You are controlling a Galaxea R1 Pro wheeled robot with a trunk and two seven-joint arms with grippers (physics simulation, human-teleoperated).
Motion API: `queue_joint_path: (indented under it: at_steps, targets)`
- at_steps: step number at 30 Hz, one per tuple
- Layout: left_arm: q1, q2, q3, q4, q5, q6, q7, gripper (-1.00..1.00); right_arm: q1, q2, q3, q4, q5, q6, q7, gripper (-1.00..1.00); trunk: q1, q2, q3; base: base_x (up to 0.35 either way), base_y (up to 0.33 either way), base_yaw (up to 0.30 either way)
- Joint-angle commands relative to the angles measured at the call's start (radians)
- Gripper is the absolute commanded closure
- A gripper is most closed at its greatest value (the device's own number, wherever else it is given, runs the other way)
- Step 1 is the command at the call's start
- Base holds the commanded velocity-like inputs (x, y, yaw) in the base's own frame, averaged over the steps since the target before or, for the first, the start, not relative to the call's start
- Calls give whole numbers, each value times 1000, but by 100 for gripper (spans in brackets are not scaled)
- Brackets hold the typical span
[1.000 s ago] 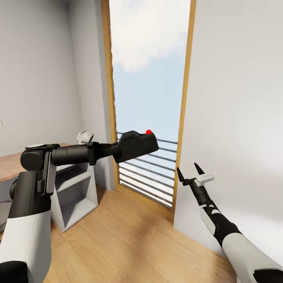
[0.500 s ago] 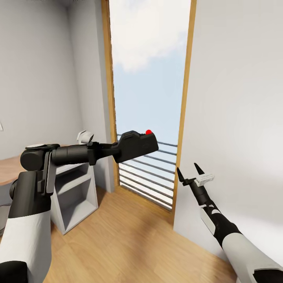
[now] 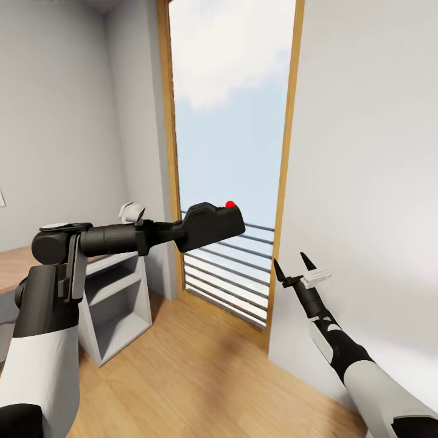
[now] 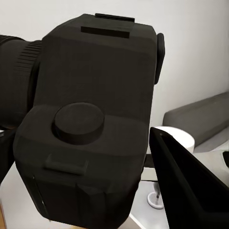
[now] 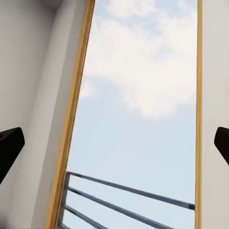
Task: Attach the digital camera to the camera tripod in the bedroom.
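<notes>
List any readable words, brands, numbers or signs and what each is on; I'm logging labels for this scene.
None can be read.
Camera, held in the left gripper: plain black body and red button, no lettering visible.
Right gripper, open: no markings.
Walls, window frame and shelf unit: no text or signs.

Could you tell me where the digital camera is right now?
The left gripper holds the digital camera at the head view's centre, before the window railing.
</notes>
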Motion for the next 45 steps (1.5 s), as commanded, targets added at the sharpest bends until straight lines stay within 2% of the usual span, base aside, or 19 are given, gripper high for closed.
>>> queue_joint_path:
  at_steps: [1, 45]
  targets:
    - [-1, 0, 0, 0, -3, 10, -7, 100, -1, -1, 6, 1, -11, -3, 3, -100, -4, 7, 2, 0, 0, 0]
    - [-1, 0, 0, 0, -3, 10, -7, 100, -1, -1, 5, 1, -11, 0, 3, -100, -173, 315, 140, 0, 0, 0]
